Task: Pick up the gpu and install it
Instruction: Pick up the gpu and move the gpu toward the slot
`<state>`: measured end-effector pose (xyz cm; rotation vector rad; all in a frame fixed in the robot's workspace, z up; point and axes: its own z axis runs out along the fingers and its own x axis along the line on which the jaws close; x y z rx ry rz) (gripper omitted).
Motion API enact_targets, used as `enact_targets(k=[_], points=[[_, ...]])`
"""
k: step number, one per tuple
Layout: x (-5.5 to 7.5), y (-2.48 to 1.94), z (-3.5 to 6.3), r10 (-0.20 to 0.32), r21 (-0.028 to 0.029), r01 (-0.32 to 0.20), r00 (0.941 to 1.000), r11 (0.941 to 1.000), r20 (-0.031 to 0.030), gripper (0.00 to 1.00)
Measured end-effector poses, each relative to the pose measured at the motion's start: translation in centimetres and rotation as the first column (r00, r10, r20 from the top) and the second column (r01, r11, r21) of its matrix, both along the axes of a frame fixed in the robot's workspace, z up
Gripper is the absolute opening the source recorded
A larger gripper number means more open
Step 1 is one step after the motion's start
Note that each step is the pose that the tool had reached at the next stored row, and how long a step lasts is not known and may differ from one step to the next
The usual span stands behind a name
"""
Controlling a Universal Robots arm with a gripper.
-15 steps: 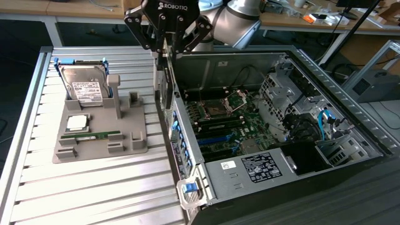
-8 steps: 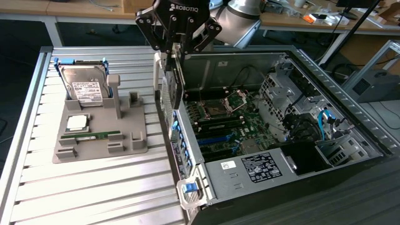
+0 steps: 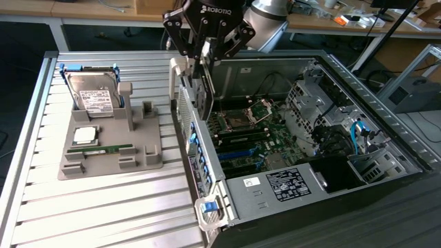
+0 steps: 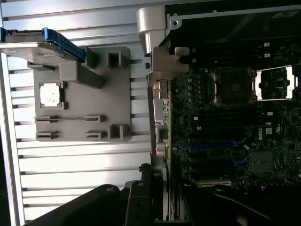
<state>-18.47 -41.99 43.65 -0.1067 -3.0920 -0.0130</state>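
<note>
On the exterior view's left, the ribbed metal table (image 3: pixel 103 206) has free surface toward its near edge. The grey fixture (image 3: pixel 110 168) lies on it, close beside the computer. The hard drive (image 3: pixel 93 95) stands upright at the fixture's far end, and the processor chip (image 3: pixel 85 135) and the narrow memory stick (image 3: pixel 103 149) lie flat nearer.

In the middle, the gripper (image 3: pixel 205 54) hangs above the rear wall of the open computer case (image 3: pixel 276 188). Its fingers are clenched on the gpu (image 3: pixel 202 95). The card hangs on edge, upright, just beside that wall on the inner side, with its lower edge above the motherboard (image 3: pixel 255 137). In the wrist view the gpu (image 4: pixel 159 186) shows as a thin edge along the wall.

To the right, the board area is open from above. Drive cages and cables (image 3: pixel 358 137) crowd the far right side of the case.
</note>
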Motion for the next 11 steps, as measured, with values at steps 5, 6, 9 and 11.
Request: enact_targets(k=[5,6,9,11], points=[[0.8,-0.07,0.00,0.000,0.0000,0.000,1.0000,1.0000,-0.0056,0.27],[0.9,-0.08,0.00,0.000,0.0000,0.000,1.0000,1.0000,-0.0064,0.27],[1.3,-0.10,0.00,0.000,0.0000,0.000,1.0000,1.0000,-0.0085,0.27],[1.6,-0.11,0.00,0.000,0.0000,0.000,0.9999,1.0000,-0.0104,0.27]])
